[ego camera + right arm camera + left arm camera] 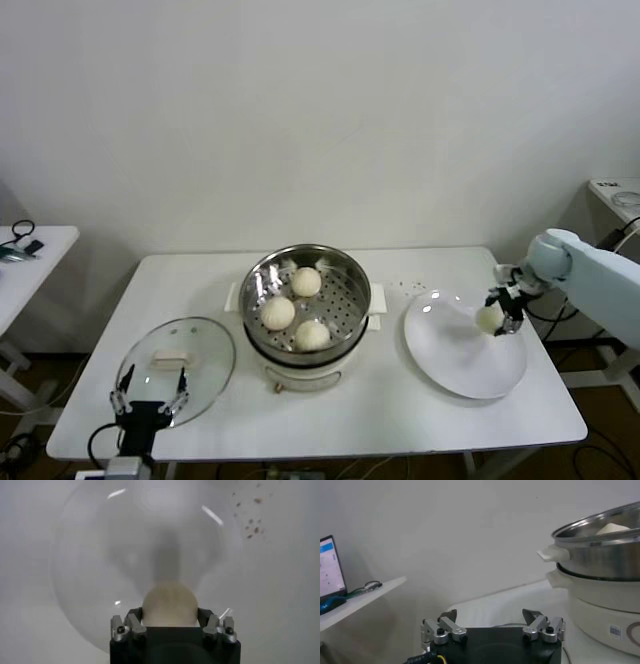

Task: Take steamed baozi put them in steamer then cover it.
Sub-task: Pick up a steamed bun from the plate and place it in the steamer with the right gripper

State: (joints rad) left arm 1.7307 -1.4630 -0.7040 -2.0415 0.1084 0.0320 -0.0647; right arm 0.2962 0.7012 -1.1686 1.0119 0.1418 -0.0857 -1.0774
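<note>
The last baozi sits between the jaws of the right gripper, over the far right part of the white plate; the right wrist view shows the bun filling the gap between the two fingers, so the jaws are closed on it, and it is held clear of the plate. From there the steamer lies well apart toward the robot's left, across the plate and a stretch of bare surface, and that leftward carry is what the next move turns on (the bun itself is round, so no long axis matters). Three buns already lie on the perforated floor, leaving a free patch toward the basket's right side, nearest the loaded arm. Beyond the steamer, on its left, the cover lies flat on the surface with its bar handle up. The left gripper waits at the cover's near edge, jaws spread wide and holding nothing, so it is the nearer arm for the lid.
</note>
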